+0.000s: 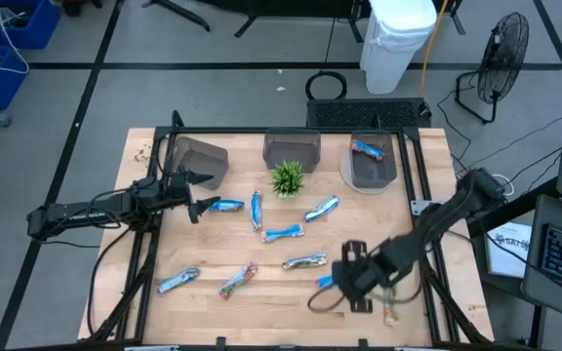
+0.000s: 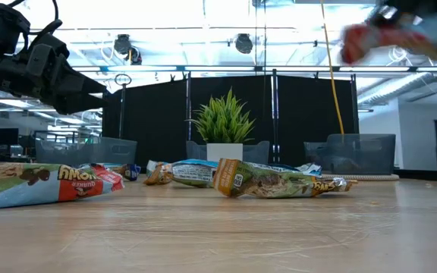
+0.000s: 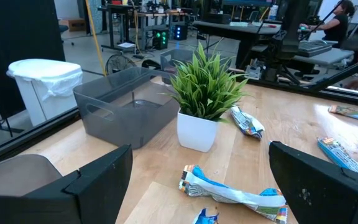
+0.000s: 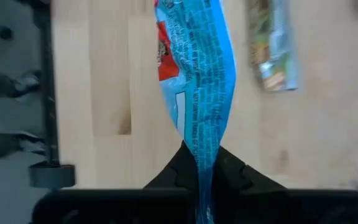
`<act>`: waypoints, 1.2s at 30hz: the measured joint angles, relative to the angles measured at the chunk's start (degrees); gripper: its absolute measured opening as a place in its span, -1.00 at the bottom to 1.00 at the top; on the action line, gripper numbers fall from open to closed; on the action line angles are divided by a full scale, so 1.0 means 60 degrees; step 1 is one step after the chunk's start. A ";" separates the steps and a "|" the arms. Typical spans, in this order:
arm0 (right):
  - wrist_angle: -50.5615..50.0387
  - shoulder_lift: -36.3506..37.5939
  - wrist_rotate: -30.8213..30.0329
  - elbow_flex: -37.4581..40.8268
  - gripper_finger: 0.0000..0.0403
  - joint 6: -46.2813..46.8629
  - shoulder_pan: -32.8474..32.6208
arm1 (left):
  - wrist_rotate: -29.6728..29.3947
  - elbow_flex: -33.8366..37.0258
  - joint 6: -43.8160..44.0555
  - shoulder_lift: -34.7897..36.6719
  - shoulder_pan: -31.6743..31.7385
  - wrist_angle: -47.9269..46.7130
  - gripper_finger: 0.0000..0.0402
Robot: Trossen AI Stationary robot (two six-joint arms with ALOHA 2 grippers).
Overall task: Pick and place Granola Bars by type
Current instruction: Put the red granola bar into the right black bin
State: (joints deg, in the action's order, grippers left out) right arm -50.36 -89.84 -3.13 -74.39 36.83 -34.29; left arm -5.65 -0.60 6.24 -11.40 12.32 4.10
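Note:
Several wrapped granola bars lie flat on the wooden table: blue-and-white ones [image 1: 224, 206], [image 1: 257, 210], [image 1: 283, 233], [image 1: 322, 209], and tan/green ones [image 1: 304, 261], [image 1: 237, 281]. My right gripper [image 1: 338, 281] is near the table's near edge, shut on a blue-and-white bar [image 4: 197, 74]. My left gripper [image 1: 195, 202] hangs open above the table's left part, just left of a blue bar [image 3: 232, 193], touching nothing. A red-and-blue bar [image 1: 367, 148] lies in the right grey bin [image 1: 372, 174]. My right gripper pinches the blue-and-white bar by the flat sealed end of its wrapper [image 4: 199, 155] between the two fingers. The bar runs on past the fingertips, in line with them. It is lifted clear of the table and shows blurred, high up, in the low view [image 2: 385, 34].
Three grey bins stand along the far edge: left [image 1: 198, 161], middle [image 1: 291, 148] and right. A small green plant in a white pot [image 1: 288, 178] stands in front of the middle bin. More bars lie near the near edge [image 1: 178, 282], [image 1: 391, 310].

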 joint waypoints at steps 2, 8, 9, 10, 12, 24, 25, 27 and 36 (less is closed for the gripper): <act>-0.0248 0.0605 0.0054 0.0000 -0.94 -0.0023 0.0397 | -0.0002 -0.0002 0.0000 0.0000 0.0000 0.0000 0.86; -0.1653 0.2076 0.0043 0.0000 -0.96 -0.0829 0.1765 | 0.0000 0.0000 0.0000 0.0000 -0.0004 0.0000 0.86; -0.1923 0.2273 0.0048 0.0000 -0.96 -0.1115 0.2006 | 0.0000 -0.0004 0.0000 0.0000 0.0000 0.0000 0.86; -0.2198 0.2462 0.0057 0.0000 -0.97 -0.1424 0.2274 | 0.0000 0.0000 0.0000 0.0000 -0.0004 0.0000 0.86; -0.2762 0.2824 0.0081 0.0000 -0.97 -0.1996 0.2829 | 0.0000 -0.0002 0.0000 0.0000 0.0000 0.0000 0.86; -0.5003 0.3806 -0.0971 0.0000 -0.97 -0.6076 0.6337 | 0.0000 -0.0001 0.0000 0.0000 -0.0001 0.0000 0.86; -0.5006 0.3806 -0.1087 0.0000 -0.97 -0.6395 0.6632 | 0.0000 0.0000 -0.0001 0.0000 -0.0003 0.0000 0.86; -0.4979 0.3799 -0.1400 0.0000 -0.97 -0.6976 0.7207 | 0.0000 -0.0001 -0.0001 0.0000 -0.0001 0.0000 0.86; -0.3864 0.3343 -0.2030 0.0000 -0.97 -0.9138 0.9976 | 0.0000 -0.0002 0.0000 0.0000 0.0000 0.0000 0.86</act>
State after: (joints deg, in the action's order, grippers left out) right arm -73.55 -69.78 -15.31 -74.39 -18.00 25.57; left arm -5.65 -0.61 6.24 -11.40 12.32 4.10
